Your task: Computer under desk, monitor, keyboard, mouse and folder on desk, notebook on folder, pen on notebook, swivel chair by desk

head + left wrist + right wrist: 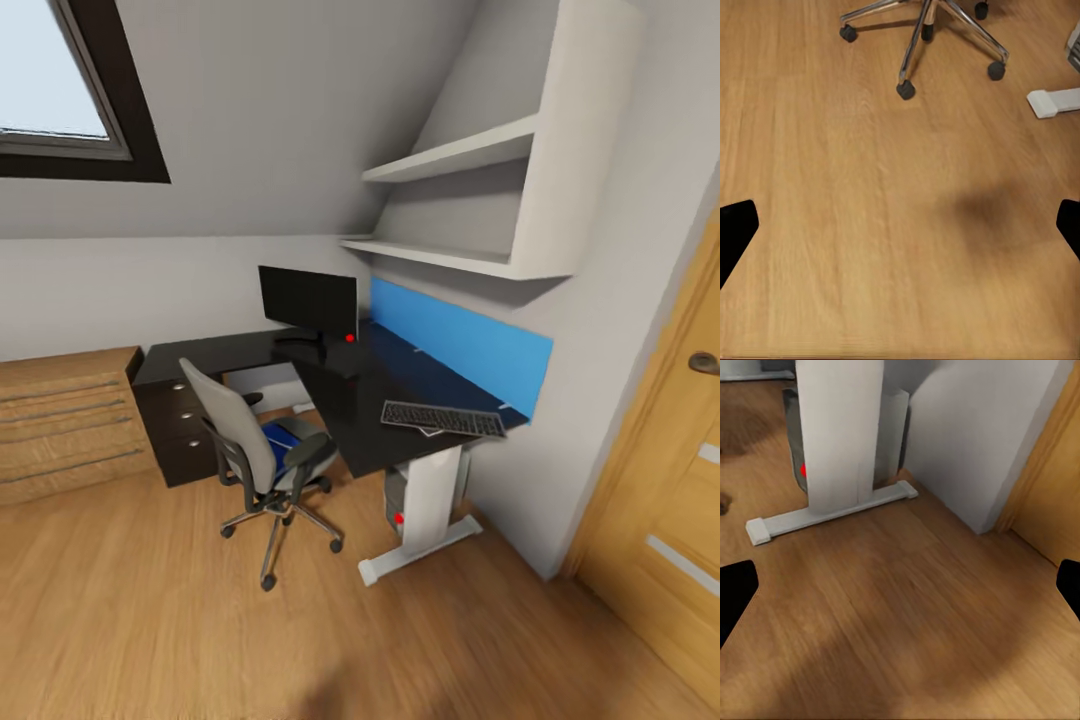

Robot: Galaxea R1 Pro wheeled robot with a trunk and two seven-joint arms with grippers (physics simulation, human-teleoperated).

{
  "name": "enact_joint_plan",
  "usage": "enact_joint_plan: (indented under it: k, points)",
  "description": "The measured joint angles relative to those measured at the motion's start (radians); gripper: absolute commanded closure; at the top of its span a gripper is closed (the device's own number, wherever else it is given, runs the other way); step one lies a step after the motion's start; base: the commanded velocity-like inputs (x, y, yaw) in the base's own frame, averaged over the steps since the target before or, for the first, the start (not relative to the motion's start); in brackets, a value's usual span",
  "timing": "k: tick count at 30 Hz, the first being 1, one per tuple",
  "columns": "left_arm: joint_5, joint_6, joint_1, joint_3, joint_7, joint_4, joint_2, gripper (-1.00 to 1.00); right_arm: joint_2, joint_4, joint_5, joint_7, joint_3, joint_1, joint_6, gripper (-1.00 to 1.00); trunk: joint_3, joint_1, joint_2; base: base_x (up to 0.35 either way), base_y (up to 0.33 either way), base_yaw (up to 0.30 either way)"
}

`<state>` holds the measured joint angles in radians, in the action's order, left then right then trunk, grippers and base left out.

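1. At about 9 o'clock in the head view stands a light wooden drawer chest [65, 420], and just beside it the black three-drawer unit [175, 430] of the glossy black L-shaped counter [360, 390].
2. Near the centre, at 7 o'clock from the counter's inner corner, the grey swivel chair with black armrests and a chrome star base [255, 450] stands apart from the counter. On its seat lies the flat bright blue folder [272, 440] with a thin grey notebook [298, 428] on it. I cannot make out a pen.
3. The black widescreen monitor [308, 300] stands on the counter at 12 o'clock from the chair.
4. The long silver-framed keyboard with black keys [443, 418] lies at the counter's near end, at 4 o'clock from the monitor and well apart from it. The mouse is too small to make out.
5. The dark grey tower computer [397, 500] sits under the counter behind the white leg [432, 500].
6. Both arms' jaws stand wide open over the wooden floor [870, 225], holding nothing; only black fingertips [735, 229] [735, 592] show at the edges of the wrist views.
7. My judgement: the robot is on the approach with no object handled. The next move calls for rolling closer to the chair to reach the folder stack.
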<state>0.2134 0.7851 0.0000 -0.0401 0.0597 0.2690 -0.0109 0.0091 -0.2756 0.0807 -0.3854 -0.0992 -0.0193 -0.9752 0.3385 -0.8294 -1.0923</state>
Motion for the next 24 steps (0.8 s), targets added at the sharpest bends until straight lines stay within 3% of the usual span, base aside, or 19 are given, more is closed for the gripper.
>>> enact_joint_plan:
  k: [16, 24]
  points:
    - [0.000, 0.000, 0.000, 0.000, 0.001, 0.000, 0.000, -1.00, 0.000, 0.001, 0.001, 0.000, -0.002, 0.000, 0.000, -1.00, 0.000, 0.000, 0.000, 0.000, -0.008, 0.292]
    - [0.000, 0.000, 0.000, 0.000, 0.000, 0.000, 0.000, -1.00, 0.000, 0.000, 0.001, 0.000, -0.003, 0.000, 0.000, -1.00, 0.000, 0.000, 0.000, 0.000, -0.216, 0.293]
